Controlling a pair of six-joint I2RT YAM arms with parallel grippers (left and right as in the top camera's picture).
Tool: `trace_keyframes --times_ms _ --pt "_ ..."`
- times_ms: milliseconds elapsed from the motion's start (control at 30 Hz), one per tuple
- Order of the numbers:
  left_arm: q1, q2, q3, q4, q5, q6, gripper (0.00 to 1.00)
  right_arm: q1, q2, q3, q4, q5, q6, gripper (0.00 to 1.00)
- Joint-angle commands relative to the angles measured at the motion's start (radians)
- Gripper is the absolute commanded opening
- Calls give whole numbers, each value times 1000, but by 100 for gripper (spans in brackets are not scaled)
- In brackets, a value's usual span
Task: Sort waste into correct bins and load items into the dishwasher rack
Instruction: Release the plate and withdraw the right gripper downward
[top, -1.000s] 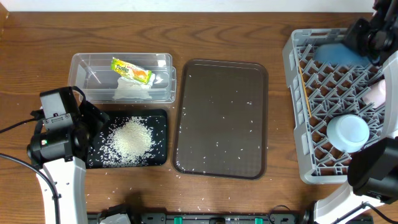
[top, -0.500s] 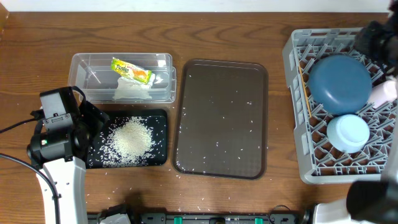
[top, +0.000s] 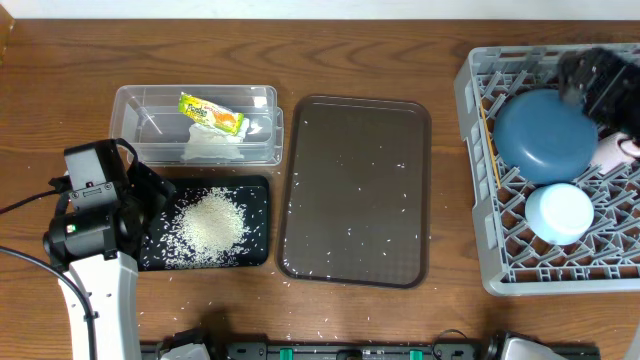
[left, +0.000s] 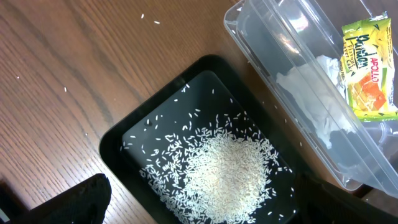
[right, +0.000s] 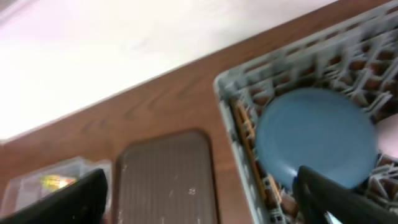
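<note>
- Right gripper (right: 205, 202): jaws spread wide, empty, over the far side of the dishwasher rack (right: 231, 93).
- Blue plate (right: 314, 134): lies in the rack, just near-left of this gripper.
- Left gripper (left: 208, 204): jaws wide, above the rice (left: 227, 171).

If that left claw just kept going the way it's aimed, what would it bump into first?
The left gripper would most likely meet the heap of rice in the black tub, which lies straight ahead of its open jaws. Nothing shows in between, though depth is unclear.
</note>
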Motion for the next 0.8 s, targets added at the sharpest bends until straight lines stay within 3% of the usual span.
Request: trace_keyframes --times_ms 0,267,433,500,567,767 --pt "3 2 7 -6 -16 2 96 5 -34 6 -64 -67 12 77" --pt "3 2 7 -7 -16 2 97 6 -144 -8 -294 25 16 76" --pt "3 2 7 -6 -16 2 96 6 -316 -122 -302 42 -10 78" --pt "3 2 7 -6 -16 2 96 6 -395 -195 -291 43 -30 84" --pt "3 2 7 -7 -16 2 96 6 -468 -271 -283 42 -27 99" --pt "3 2 7 -6 -16 2 96 6 -595 -436 -269 42 -10 99"
